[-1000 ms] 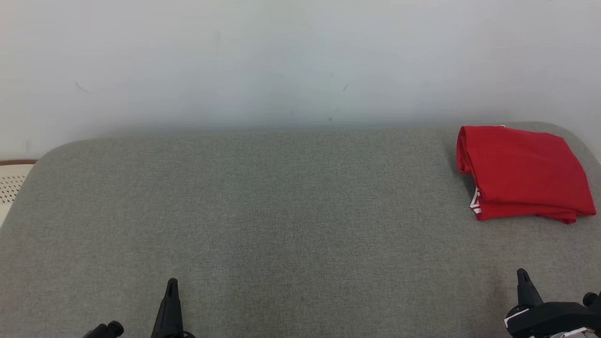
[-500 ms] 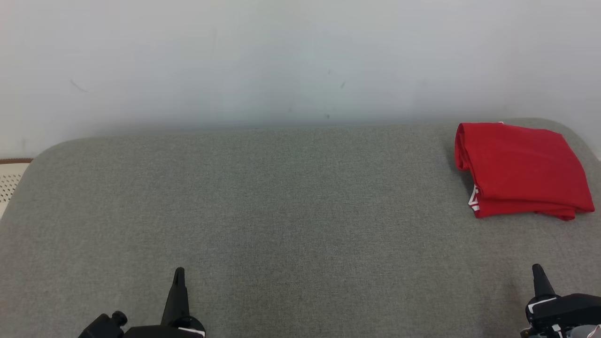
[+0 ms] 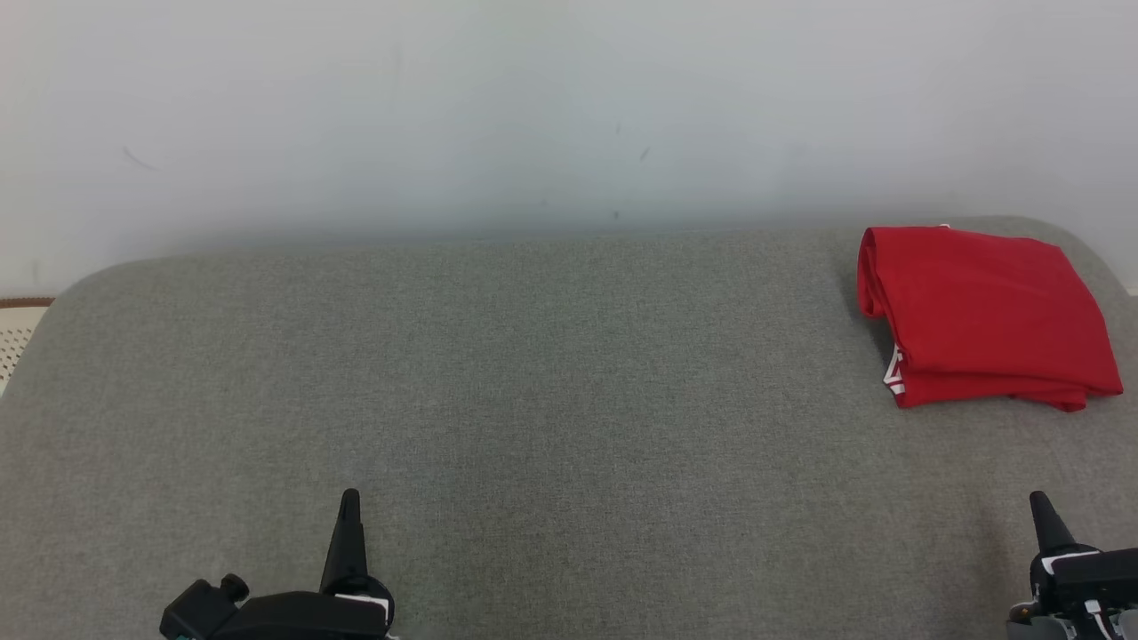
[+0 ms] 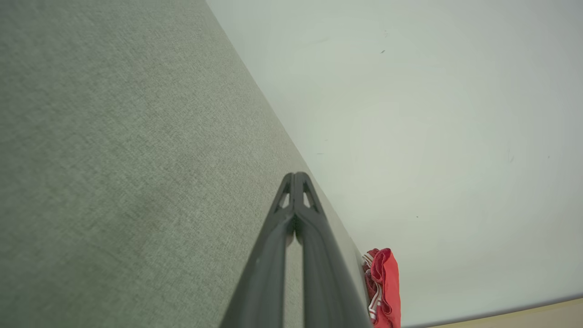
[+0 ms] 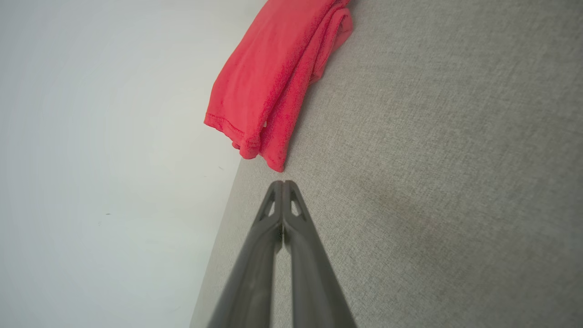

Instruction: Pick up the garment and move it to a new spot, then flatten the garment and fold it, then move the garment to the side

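The garment [image 3: 982, 313] is a red cloth, folded into a compact rectangle with a bit of white print at its near left edge, lying at the far right of the grey padded surface [image 3: 551, 382]. It also shows as a red bundle [image 4: 385, 284] in the left wrist view and as a folded red cloth [image 5: 273, 77] in the right wrist view. My left gripper [image 3: 349, 498] sits at the lower left, shut and empty, tips together [image 4: 295, 175]. My right gripper [image 3: 1038, 500] is at the lower right, shut and empty [image 5: 283, 183], well short of the garment.
A pale wall [image 3: 569, 107] rises directly behind the surface's far edge. A cream perforated object [image 3: 13, 342] with a brown rim shows past the surface's left edge. The surface's corners are rounded.
The whole head view has shifted a little, so the camera moved. Both grippers have drifted rightwards in the picture, the left one showing more of its body. The garment lies as before.
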